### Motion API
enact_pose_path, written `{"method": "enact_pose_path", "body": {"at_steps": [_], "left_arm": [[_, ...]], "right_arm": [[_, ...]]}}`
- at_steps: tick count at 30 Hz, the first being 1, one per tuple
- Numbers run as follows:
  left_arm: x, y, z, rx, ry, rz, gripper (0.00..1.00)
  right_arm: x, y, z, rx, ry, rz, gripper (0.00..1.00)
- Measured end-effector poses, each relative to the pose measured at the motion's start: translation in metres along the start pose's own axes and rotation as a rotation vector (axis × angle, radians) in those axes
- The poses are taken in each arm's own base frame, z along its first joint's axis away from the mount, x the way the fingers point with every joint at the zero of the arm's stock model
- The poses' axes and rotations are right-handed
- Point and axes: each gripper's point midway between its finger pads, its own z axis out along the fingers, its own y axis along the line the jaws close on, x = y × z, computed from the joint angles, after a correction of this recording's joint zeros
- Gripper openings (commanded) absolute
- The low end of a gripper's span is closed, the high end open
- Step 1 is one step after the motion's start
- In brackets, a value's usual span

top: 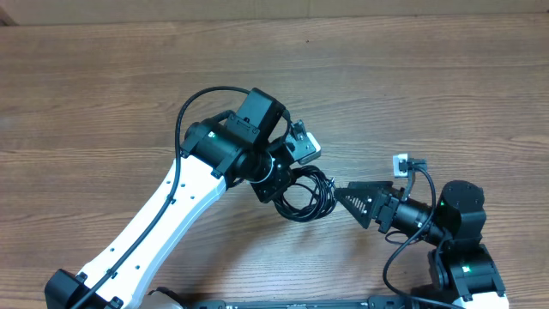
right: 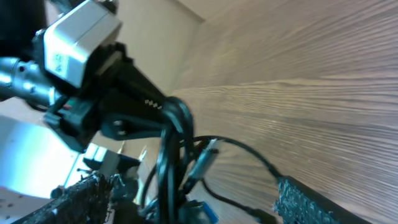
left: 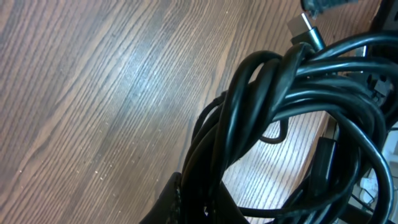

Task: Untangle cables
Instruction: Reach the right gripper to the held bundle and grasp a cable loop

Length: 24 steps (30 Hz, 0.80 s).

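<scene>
Over on the left, the white-shelled left arm (top: pixel 163 215) stretched up across the brown wood-grain table (top: pixel 94 77), with a thick black cord (top: pixel 183 129) arching off its wrist. At its end the left tool (top: pixel 281 184) was clamped tight, jaws closed right down on the thin black cables (top: pixel 309 196), and what a knot that was! All of them sat bunched in one small coil at the middle of the table, just right of that tool.

From the left wrist camera the cables (left: pixel 292 112) filled the right half of the view, loops stacked over loops. One silver-grey plug tip (left: pixel 309 30) poked out at the top.

The right wrist camera caught the same grip from the other side. The left tool's black fingers (right: pixel 140 102) pinched the strands at the top of the bundle, and a plug tip (right: pixel 206 155) showed among the strands below. Up beside them sat a white camera box (right: pixel 78 40) with a small printed label, its print too small to read.

On the right, the right tool (top: pixel 343 198) pointed at the coil, its tip just beside it. Its jaws stood wide apart, one rough-padded finger (right: pixel 301 196) on either side of the strands, and they gripped nothing. Whether a pad touched a cable could not be told.
</scene>
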Motion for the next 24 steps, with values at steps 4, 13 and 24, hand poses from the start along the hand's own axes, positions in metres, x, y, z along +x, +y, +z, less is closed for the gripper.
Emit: {"method": "enact_pose_path", "body": {"at_steps": [4, 13, 24], "left_arm": [[-0.008, 0.004, 0.0, -0.019, -0.032, 0.013, 0.04], [-0.031, 0.022, -0.003, -0.091, -0.129, -0.205, 0.04], [-0.025, 0.013, -0.002, -0.043, -0.107, -0.306, 0.04]], "right_arm": [[0.006, 0.006, 0.004, -0.021, 0.025, 0.004, 0.8], [0.016, 0.003, 0.025, 0.065, 0.018, 0.125, 0.79], [-0.013, -0.006, 0.048, 0.089, -0.098, 0.168, 0.16]]}}
